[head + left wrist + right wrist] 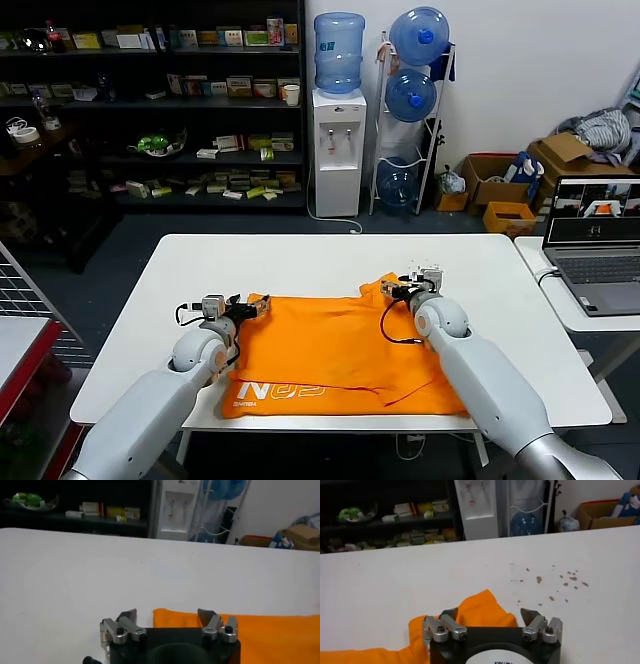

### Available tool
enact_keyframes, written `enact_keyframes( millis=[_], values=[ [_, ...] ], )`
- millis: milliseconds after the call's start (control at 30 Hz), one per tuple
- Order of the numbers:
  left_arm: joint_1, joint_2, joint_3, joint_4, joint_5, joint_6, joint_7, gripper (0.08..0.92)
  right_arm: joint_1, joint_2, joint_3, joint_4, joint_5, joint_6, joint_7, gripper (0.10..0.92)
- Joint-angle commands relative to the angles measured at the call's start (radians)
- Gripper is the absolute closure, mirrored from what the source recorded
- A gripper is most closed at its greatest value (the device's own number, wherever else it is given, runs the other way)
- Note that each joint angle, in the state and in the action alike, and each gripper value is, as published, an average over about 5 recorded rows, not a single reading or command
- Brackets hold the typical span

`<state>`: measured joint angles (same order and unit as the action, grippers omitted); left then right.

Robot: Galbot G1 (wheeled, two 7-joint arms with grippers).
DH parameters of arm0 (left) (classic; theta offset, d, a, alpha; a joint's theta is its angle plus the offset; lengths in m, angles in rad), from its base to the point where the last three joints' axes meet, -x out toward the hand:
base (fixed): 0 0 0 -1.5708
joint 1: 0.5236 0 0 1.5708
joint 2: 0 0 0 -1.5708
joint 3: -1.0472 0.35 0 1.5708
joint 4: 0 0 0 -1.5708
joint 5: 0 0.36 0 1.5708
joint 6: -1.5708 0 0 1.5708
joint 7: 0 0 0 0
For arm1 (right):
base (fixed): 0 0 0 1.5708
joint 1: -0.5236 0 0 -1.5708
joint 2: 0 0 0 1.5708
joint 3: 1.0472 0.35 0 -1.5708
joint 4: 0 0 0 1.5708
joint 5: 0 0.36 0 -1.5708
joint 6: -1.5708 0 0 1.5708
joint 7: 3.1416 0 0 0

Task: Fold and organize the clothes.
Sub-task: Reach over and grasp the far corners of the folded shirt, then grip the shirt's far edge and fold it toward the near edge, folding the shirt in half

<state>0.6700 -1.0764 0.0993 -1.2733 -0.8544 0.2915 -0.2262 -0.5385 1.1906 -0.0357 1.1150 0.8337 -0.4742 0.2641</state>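
From my remote station, the head camera shows water bottles racked beside a white dispenser (338, 150) at 12 o'clock, and open cardboard boxes (489, 180) holding bundled odds and ends on the floor at about 2 o'clock; what exactly fills them I cannot make out. A laptop (592, 244) sits open on a side table at 3 o'clock.

The orange T-shirt (335, 350) lies partly folded on the white table (320, 265), its white lettering near the edge closest to me, at roughly 7 o'clock of the garment. A rumpled sleeve (480, 612) pokes up at the shirt's 1 o'clock corner.

My left gripper (243, 306) hovers at the shirt's far left corner, about 10 o'clock, jaws spread wide; in the left wrist view the orange hem (240, 625) lies just ahead of and between the fingertips (127, 615), nothing pinched.

My right gripper (408, 284) sits at the 1 o'clock corner, jaws likewise spread, straddling the bunched sleeve without clamping it.
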Motion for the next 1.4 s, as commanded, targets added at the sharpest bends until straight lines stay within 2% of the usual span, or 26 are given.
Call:
enact_keyframes(
  millis=[33,100,200,567,767,967,1133,1400],
  values=[
    [-0.029,-0.018,0.025,0.046,0.016,0.007,-0.003,0.179,0.026,0.020,-0.016,-0.049,0.001,-0.019,-0.007,0.262],
    [-0.027,-0.018,0.028,0.045,0.022,0.008,-0.004,0.189,0.023,0.018,-0.016,-0.044,0.004,-0.024,-0.008,0.322],
    [-0.025,-0.018,0.031,0.045,0.026,0.008,-0.006,0.249,0.017,0.015,-0.016,-0.036,0.009,-0.029,-0.009,0.408],
    [-0.024,-0.019,0.029,0.040,0.029,0.002,-0.004,0.568,-0.001,-0.013,-0.021,0.031,0.047,-0.025,-0.002,0.711],
    [-0.011,-0.018,0.014,0.018,0.033,-0.028,-0.003,0.742,-0.017,-0.020,-0.007,0.063,0.047,0.058,-0.021,0.872],
    [0.025,-0.002,-0.023,-0.067,0.036,-0.041,-0.016,0.889,-0.057,-0.062,0.009,0.157,0.042,0.136,-0.031,0.901],
    [0.086,0.031,-0.058,-0.180,0.035,-0.042,-0.032,0.902,-0.130,-0.134,0.037,0.277,0.062,0.138,-0.016,0.901],
    [0.244,0.123,-0.117,-0.405,0.036,-0.029,-0.082,0.902,-0.344,-0.284,0.112,0.532,0.131,0.094,0.021,0.901]
  ],
)
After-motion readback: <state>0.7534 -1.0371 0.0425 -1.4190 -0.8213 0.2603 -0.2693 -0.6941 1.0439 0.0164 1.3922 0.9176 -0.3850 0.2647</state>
